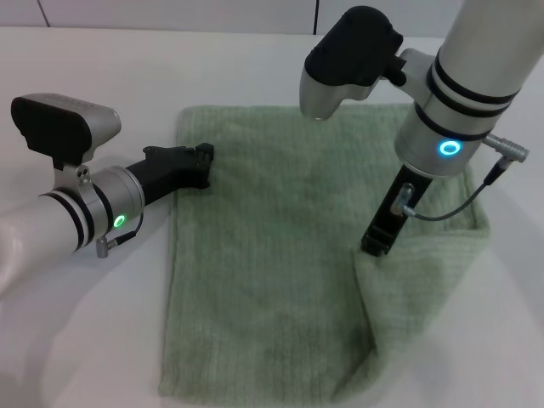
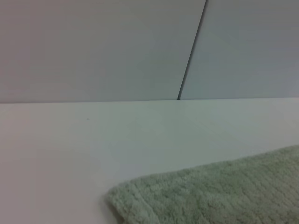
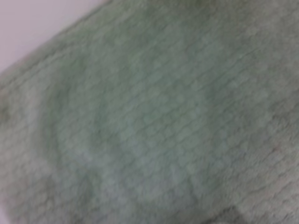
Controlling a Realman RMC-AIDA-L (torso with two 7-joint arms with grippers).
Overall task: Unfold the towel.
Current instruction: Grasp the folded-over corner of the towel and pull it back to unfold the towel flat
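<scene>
Lying across a smooth white bench (image 1: 76, 340), the towel (image 1: 263, 280) spreads pale sage-green and fuzzy, its fine ribbed terry weave running in rows. Behind the bench rise plain pale wall panels (image 2: 93, 46) split by two dark seams. The towel's right side is folded over onto itself, forming a thick rounded flap near the front right corner. The left gripper (image 1: 202, 163), black and angular, rests low at the towel's left edge near its far corner; whether its jaws are wide or narrow cannot be told. The right gripper (image 1: 378, 242) points down onto the folded flap, its jaws' state likewise hidden.
</scene>
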